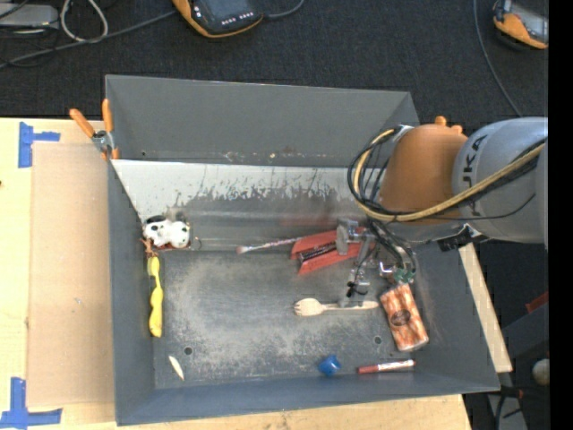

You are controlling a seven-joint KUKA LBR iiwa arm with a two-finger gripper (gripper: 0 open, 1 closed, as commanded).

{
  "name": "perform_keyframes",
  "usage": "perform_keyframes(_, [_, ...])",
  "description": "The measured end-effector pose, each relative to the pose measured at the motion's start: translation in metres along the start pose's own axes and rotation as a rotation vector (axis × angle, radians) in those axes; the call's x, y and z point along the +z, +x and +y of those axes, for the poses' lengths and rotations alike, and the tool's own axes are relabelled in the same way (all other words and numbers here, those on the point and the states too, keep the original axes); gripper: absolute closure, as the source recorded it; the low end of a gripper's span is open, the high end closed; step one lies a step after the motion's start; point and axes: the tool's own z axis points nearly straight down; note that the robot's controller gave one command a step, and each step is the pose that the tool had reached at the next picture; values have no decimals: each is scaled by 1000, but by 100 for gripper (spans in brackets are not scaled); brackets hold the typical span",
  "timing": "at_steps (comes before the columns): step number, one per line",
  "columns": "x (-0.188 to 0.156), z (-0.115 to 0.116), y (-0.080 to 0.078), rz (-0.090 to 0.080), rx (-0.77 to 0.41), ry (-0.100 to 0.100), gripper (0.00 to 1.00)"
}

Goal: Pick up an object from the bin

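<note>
My gripper hangs low over the right half of the bin, just below the orange wrist cover. Directly under it lies a pale wooden fork, tines to the left and handle running right. A flat red tool with a thin stick handle pointing left rests just left of the gripper, close against it. To the lower right, a copper-patterned tube lies slanted by the bin's right wall. Nothing shows in the gripper's grasp.
A red pen and a small blue ball lie near the front wall. Along the left wall are a yellow strip-shaped thing, a white-and-black toy and a small cream piece.
</note>
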Motion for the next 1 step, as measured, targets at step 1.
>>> perform_keyframes(1, [2, 17, 8, -18, -78, 0, 0])
